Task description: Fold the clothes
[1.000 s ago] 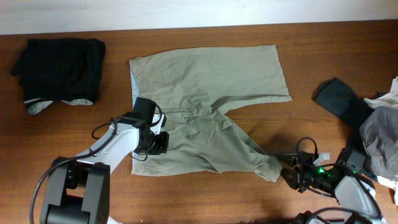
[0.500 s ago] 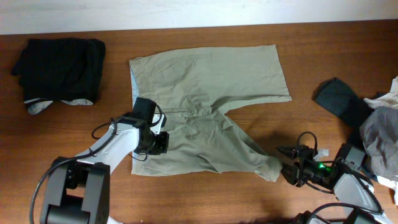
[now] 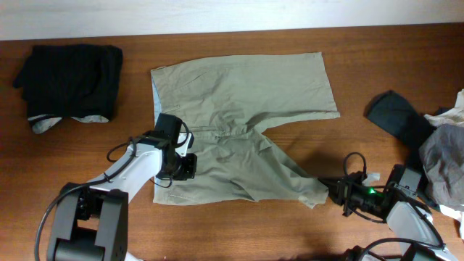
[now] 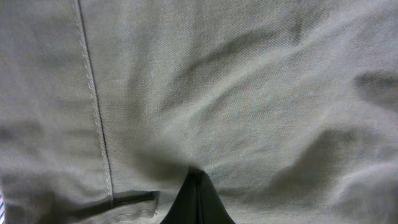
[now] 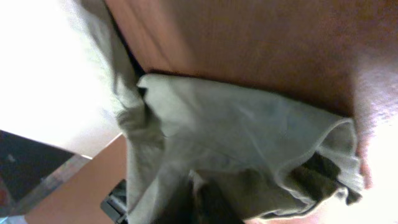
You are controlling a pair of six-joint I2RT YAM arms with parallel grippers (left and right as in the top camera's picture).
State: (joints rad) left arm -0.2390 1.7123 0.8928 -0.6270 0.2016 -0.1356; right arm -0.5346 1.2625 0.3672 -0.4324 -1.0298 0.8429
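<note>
The clothes in work are pale khaki-olive shorts (image 3: pixel 243 109), spread flat in the middle of the table with the waistband to the left. My left gripper (image 3: pixel 187 166) rests on the near part by the waistband, its fingers (image 4: pixel 196 202) shut together with their tip pressed into the fabric (image 4: pixel 249 93). My right gripper (image 3: pixel 333 193) is at the near leg's hem, low over the table. In the right wrist view the crumpled hem (image 5: pixel 249 137) folds over and between the fingers, so that gripper (image 5: pixel 208 202) is shut on the hem.
A folded black garment (image 3: pixel 69 76) with a grey-white piece (image 3: pixel 45 125) under it lies at the back left. At the right edge a pile holds a dark teal garment (image 3: pixel 395 116) and grey cloth (image 3: pixel 442 156). The wooden table (image 3: pixel 239 232) shows along the front.
My right gripper was open at the hem; it has shut on it. The left arm has not moved.
</note>
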